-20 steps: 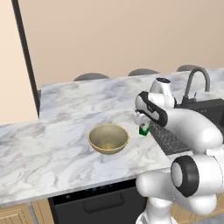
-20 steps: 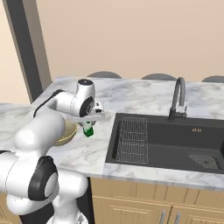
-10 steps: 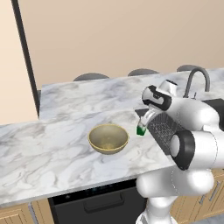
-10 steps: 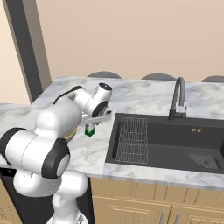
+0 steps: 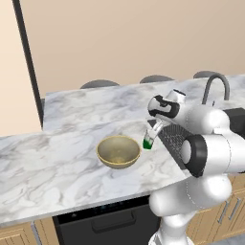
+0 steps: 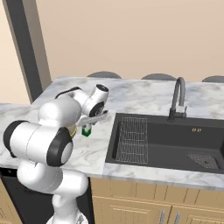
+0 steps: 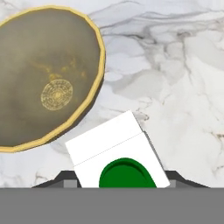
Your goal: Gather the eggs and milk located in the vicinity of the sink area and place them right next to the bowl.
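Marble counter [image 5: 72, 167] carries the gold-yellow bowl [image 5: 118, 151] to the left of the black sink [image 6: 166, 142], whose arched faucet [image 6: 177, 98] stands at the far rim.

Claw state: the claw [image 5: 152, 135] is closed around the milk carton [image 7: 119, 153], a white carton with a green cap. In the hand view the carton sits between the two dark finger tips at the bottom of the picture, cap toward the camera. In both base views the carton's green end [image 6: 86, 130] hangs below the hand, just above the counter; contact with the counter cannot be confirmed.

Governing relation: the carton lies on the sink side of the bowl. In the left base view it is just beside the bowl's right rim, apart from it by a narrow strip of marble. The hand view agrees: the bowl's rim [image 7: 98, 65] passes close to the carton's upper left corner without touching. The carton's long axis runs along the claw's line, tilted from vertical.

Judgement: the carton is already over a valid spot next to the bowl. The coming move most likely calls for lowering and releasing, with no sideways travel toward the bowl; drift that way risks striking the rim.

No eggs can be identified.
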You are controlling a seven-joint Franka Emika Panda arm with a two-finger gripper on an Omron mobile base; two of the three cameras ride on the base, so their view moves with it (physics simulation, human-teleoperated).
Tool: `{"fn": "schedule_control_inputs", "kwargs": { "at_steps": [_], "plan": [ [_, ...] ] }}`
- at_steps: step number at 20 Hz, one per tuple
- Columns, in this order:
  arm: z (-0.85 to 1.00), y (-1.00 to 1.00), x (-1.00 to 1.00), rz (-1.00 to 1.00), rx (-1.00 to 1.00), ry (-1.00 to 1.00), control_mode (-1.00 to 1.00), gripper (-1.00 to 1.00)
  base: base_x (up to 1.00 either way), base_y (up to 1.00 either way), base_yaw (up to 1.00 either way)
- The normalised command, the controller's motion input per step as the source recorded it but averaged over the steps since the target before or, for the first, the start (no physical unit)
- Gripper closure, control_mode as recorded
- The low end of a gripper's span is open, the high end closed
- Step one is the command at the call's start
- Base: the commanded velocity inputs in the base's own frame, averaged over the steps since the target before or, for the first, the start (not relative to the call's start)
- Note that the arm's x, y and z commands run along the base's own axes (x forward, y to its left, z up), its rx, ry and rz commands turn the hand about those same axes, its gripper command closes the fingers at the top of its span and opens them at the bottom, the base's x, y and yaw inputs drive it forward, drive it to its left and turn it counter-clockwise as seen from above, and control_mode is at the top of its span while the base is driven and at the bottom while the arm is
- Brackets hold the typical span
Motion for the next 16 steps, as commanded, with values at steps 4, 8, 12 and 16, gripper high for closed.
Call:
{"fn": "schedule_control_inputs", "kwargs": {
  "at_steps": [4, 8, 12, 16],
  "plan": [
    [-0.35, 0.00, 0.04, 0.00, 0.00, -0.10, -1.00, 1.00, 0.00, 0.00, 0.00],
    [-0.30, 0.02, 0.01, 0.00, 0.00, -0.11, -1.00, 1.00, 0.00, 0.00, 0.00],
    [-0.29, 0.03, 0.00, 0.01, 0.00, -0.08, -1.00, 1.00, 0.00, 0.00, 0.00],
    [-0.18, 0.10, 0.01, 0.02, 0.00, -0.03, -1.00, 1.00, 0.00, 0.00, 0.00]
  ]
}}
